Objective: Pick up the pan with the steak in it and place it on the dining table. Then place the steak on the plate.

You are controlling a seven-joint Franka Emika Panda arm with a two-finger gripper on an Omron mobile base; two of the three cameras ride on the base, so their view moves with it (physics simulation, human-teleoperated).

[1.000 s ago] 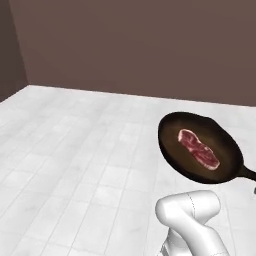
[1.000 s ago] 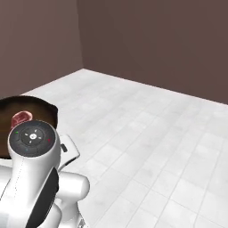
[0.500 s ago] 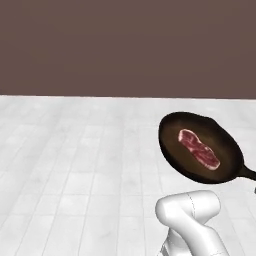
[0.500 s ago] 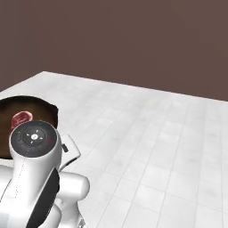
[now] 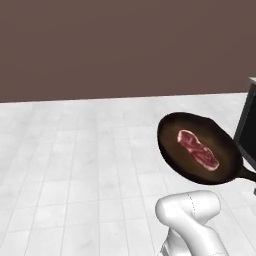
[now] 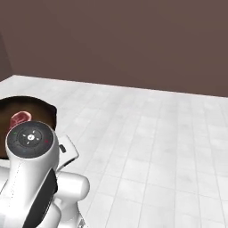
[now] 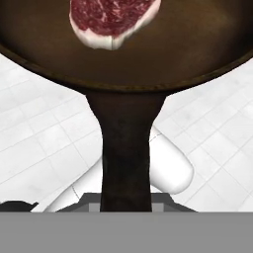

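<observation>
The pan (image 5: pixel 220 167) is a dark round skillet held up in the air above the white tiled floor, level, with the steak (image 5: pixel 198 149) lying flat in its middle. In the hand view the steak (image 7: pixel 112 20) lies near the top and the pan's straight handle (image 7: pixel 126 148) runs down into my gripper (image 7: pixel 126 206), which is shut on it. From the right base view the pan (image 6: pixel 44 109) and steak (image 6: pixel 20 118) peek out behind my arm's upper joint. A dark grey side with a pale top, seemingly the dining table's end (image 5: pixel 248 125), stands at the right edge. The plate is out of view.
White floor tiles (image 5: pixel 75 160) stretch ahead to a plain brown wall (image 5: pixel 125 45). My white arm's elbow (image 5: pixel 189 210) sits just under the pan. A second wall meets the brown one at the far left corner (image 6: pixel 5 58).
The whole picture has swung, so the camera has moved with the base. The dark panel has come in at the right edge. The pan and steak keep their place relative to the arm.
</observation>
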